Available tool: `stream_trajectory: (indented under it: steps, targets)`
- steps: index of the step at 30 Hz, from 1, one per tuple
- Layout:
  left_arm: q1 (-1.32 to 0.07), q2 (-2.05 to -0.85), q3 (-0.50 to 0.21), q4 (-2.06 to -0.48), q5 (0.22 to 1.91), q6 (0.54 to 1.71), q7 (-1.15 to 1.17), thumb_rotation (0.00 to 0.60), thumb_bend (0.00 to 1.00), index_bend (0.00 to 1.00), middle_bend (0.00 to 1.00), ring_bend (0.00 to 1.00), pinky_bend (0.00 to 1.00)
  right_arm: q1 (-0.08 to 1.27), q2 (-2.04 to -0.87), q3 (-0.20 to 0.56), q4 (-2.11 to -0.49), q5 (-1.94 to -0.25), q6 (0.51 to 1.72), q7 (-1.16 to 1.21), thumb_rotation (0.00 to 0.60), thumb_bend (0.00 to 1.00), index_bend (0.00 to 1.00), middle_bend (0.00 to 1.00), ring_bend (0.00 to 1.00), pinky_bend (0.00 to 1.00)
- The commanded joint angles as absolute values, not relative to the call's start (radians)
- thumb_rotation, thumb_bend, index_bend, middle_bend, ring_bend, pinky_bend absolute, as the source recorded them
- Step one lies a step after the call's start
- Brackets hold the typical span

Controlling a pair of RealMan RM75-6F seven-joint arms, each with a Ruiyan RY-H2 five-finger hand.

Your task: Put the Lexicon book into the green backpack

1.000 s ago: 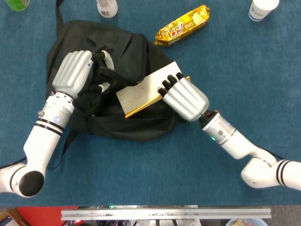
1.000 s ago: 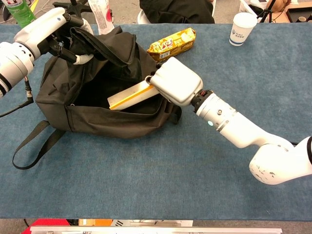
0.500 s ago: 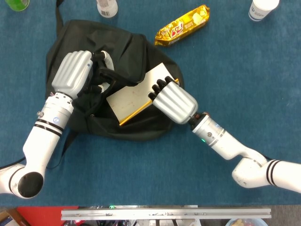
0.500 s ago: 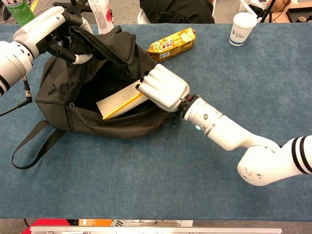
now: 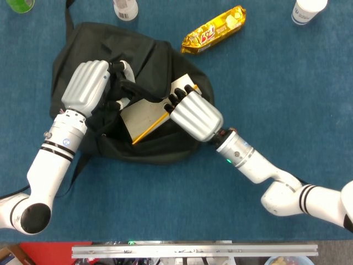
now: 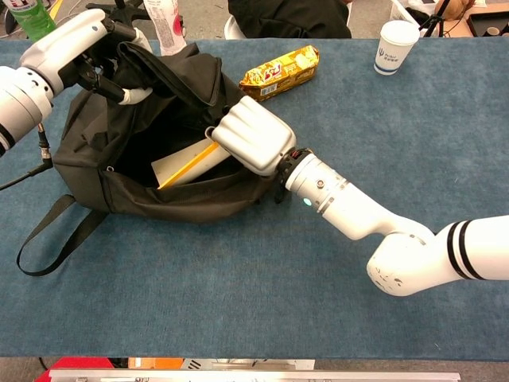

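In the head view the backpack [image 5: 83,44] lay dark on the blue table [image 5: 165,210], its mouth held wide; the left hand [image 5: 88,85] gripped the upper flap, fingers curled around the fabric; the right hand [image 5: 194,115] pinched the Lexicon book [image 5: 144,113], which lay tilted and half inside the opening; a snack packet [image 5: 214,29] sat just beyond the bag's far edge, a paper cup [image 5: 306,11] well apart.

In the chest view the book [image 6: 184,165] slanted into the bag [image 6: 103,151] below the raised flap; the right hand [image 6: 248,139] clasped its outer end; the left hand [image 6: 75,44] held the flap up; 1 strap [image 6: 44,239] trailed onto bare cloth.
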State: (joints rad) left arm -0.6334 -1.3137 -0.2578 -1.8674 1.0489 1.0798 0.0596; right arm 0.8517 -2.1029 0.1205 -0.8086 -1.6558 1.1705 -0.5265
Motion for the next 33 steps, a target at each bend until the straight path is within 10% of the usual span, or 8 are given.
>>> stream_trajectory:
  steps: [1,26,33]
  targets:
    - [-0.634,-1.313,-0.258,-1.869,1.048,1.081,0.062,0.6,0.32,0.56,0.64,0.63,0.83,0.861,-2.113,0.122,-0.8,-1.663,1.178,-0.518,0.6,0.34,0.82,0.58,0.47,0.6]
    - [-0.63,-1.294,-0.258,-1.901,1.052,1.094,0.064,0.6,0.32,0.56,0.64,0.63,0.83,0.862,-2.088,0.107,-0.882,-1.623,1.114,-0.417,0.6,0.33,0.78,0.54,0.47,0.59]
    - [-0.627,-1.289,-0.256,-1.906,1.048,1.1,0.07,0.6,0.32,0.56,0.64,0.63,0.83,0.85,-2.064,0.115,-0.927,-1.599,1.099,-0.432,0.6,0.32,0.57,0.5,0.42,0.48]
